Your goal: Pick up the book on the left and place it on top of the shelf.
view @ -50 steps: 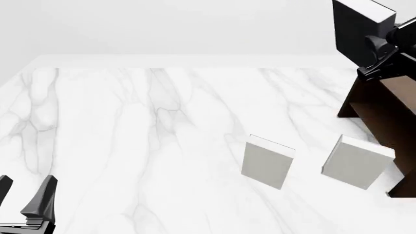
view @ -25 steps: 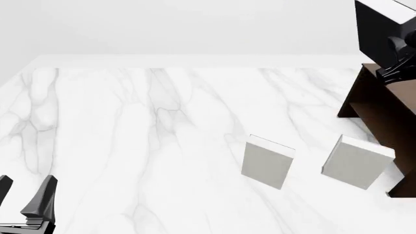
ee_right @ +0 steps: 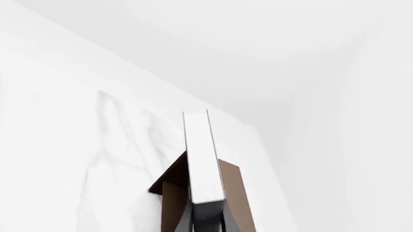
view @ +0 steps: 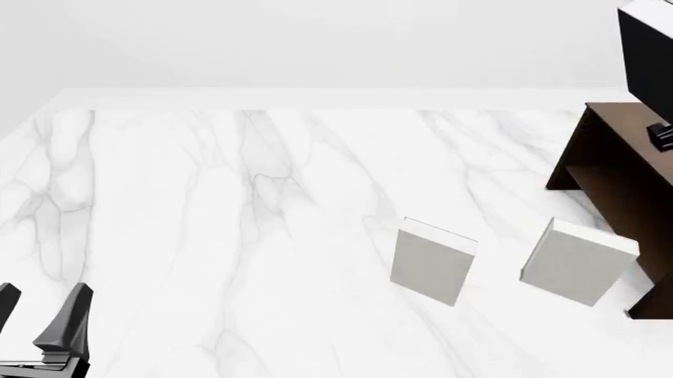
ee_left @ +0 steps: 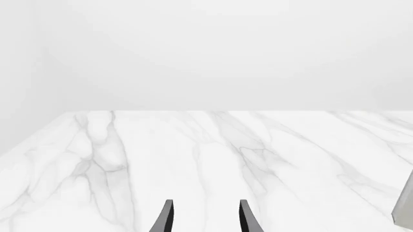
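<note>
Dark book (view: 645, 49) up at the far right edge of the front view, held in the air above the flat top of the brown shelf (view: 615, 169), only partly in frame. Right wrist view: the book (ee_right: 204, 157) stands edge-on with its light page edge toward the camera, lower end pinched in the right claw (ee_right: 208, 218), fingers pressed against both covers; the shelf (ee_right: 233, 195) lies beneath and behind it. In the front view only a small dark piece of the right claw (view: 661, 134) shows by the shelf top. Left claw (view: 40, 323) low at the near left corner of the white marble counter (view: 232, 205), fingers spread, holding nothing; same in its wrist view (ee_left: 205, 218). Two light grey books stand on the counter, one mid-right (view: 433, 260), the other (view: 578, 261) just beside the shelf's near end.
</note>
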### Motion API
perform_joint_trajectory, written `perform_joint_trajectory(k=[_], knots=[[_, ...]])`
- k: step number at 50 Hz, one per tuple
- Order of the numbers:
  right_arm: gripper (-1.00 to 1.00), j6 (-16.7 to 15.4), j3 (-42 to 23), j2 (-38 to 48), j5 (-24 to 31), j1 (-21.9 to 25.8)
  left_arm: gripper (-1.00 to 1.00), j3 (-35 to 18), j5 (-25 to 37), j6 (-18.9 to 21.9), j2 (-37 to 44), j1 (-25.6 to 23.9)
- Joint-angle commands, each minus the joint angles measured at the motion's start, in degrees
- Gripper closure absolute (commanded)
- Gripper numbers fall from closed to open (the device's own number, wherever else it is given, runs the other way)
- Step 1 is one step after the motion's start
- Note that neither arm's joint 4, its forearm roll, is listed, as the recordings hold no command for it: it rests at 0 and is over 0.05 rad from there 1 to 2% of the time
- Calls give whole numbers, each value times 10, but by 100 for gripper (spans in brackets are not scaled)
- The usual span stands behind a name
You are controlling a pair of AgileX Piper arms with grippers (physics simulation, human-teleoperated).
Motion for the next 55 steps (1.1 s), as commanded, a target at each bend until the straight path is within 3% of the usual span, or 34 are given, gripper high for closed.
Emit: perform_joint_trajectory(k=[1,55], knots=[[100,8,3,-19,3,-26,-100,0,0,0,0,0],[100,-47,-15,10,-12,-122,-100,0,0,0,0,0]])
